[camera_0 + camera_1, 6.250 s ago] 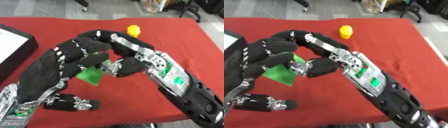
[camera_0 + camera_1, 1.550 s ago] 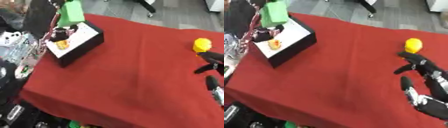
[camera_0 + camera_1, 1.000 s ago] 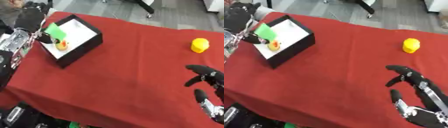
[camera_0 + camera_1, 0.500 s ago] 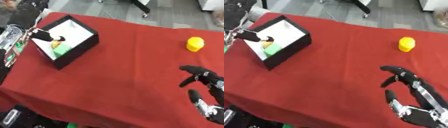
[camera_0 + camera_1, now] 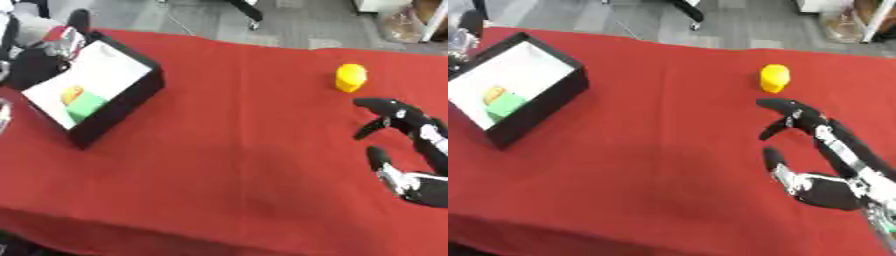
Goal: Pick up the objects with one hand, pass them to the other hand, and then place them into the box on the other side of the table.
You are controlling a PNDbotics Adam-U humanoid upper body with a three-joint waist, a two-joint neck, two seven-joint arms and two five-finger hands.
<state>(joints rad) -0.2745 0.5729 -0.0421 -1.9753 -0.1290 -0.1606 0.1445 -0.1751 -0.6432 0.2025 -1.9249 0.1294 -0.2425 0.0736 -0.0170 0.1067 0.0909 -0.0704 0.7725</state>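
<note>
Right hand (image 5: 815, 150) spread, empty, just short of yellow object (image 5: 774, 78) — best to reach over it and curl round squarely; left hand (image 5: 35, 65) by box (image 5: 131, 95), fingers unclear.

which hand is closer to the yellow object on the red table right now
The right hand. It is held open above the table just in front of the yellow object, fingers stretched toward it without touching. The left hand is far across the table, at the black box.
</note>
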